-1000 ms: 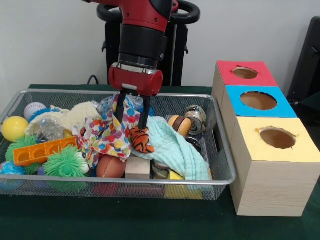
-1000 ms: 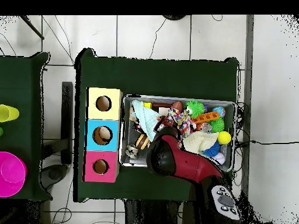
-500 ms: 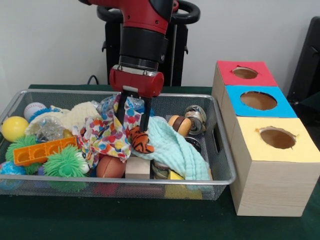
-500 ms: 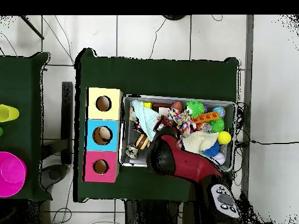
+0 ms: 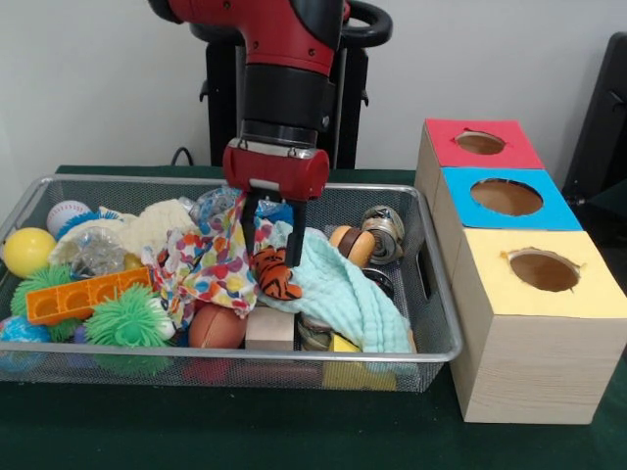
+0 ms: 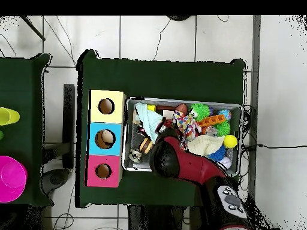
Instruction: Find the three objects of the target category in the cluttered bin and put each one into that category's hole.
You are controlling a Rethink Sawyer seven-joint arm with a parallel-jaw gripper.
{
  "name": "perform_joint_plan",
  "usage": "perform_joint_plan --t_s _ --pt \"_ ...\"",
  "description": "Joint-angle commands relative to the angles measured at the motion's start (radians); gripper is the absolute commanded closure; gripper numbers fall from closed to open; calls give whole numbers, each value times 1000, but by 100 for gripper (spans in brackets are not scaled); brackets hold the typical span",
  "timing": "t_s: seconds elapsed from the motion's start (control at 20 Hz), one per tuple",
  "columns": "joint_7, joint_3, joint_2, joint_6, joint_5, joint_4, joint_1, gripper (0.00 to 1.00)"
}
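The wire mesh bin (image 5: 431, 354) fills the table's left side; it also shows in the overhead view (image 6: 183, 100). The orange black-striped tiger (image 5: 275, 274) lies in the bin's middle, between a spotted cloth and a teal cloth. My gripper (image 5: 271, 245) hangs just above the tiger, open and empty, with its fingertips (image 5: 297, 235) at the tiger's top. In the overhead view my arm (image 6: 180, 162) hides the gripper and the tiger. The duck and the orange-tan figure are hidden in the clutter.
Red (image 5: 446, 137), blue (image 5: 460, 201) and yellow (image 5: 490, 284) boxes with holes stand right of the bin. A spotted cloth (image 5: 211, 259), a teal cloth (image 5: 343, 289), green spiky balls (image 5: 127, 318), an orange block (image 5: 83, 294) and a striped bead (image 5: 351, 243) crowd the bin.
My gripper has lowered and shifted slightly right. The tiger has stayed in the bin.
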Motion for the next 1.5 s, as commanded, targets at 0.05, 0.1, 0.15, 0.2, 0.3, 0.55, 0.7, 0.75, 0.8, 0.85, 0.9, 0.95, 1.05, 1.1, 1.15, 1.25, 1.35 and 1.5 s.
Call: perform_joint_plan --t_s 0.05,0.1,0.15,0.2,0.3,0.55,0.7,0.75,0.8,0.85,0.9,0.95,1.05,1.1,1.15,1.25,1.35,1.5 --pt "152 148 81 13 -1 -65 -52 0" --pt "151 152 83 12 -1 -63 -53 0" --pt "151 155 85 11 -1 -62 -55 0" --pt "152 157 88 5 -2 -63 -55 0" --pt "151 157 91 -7 -3 -64 -54 0" --pt "125 109 95 -33 -9 -83 -12 100" --pt "110 107 92 -8 -13 -86 -8 100" --pt "108 112 92 -2 -15 -86 -11 100" --pt "106 112 93 1 -17 -89 -12 100" --pt "104 113 93 4 -17 -91 -12 100" --pt "103 114 93 7 -16 -92 -12 100" --pt "104 108 93 5 -13 -94 -6 100" --pt "121 81 83 2 15 -88 16 100" --pt "132 70 74 4 31 -82 26 100" --pt "136 68 67 4 34 -78 28 100" --pt "146 69 39 13 36 -55 31 100" --pt "159 76 -13 33 31 -6 32 100" --pt "178 84 -103 100 44 80 49 100"
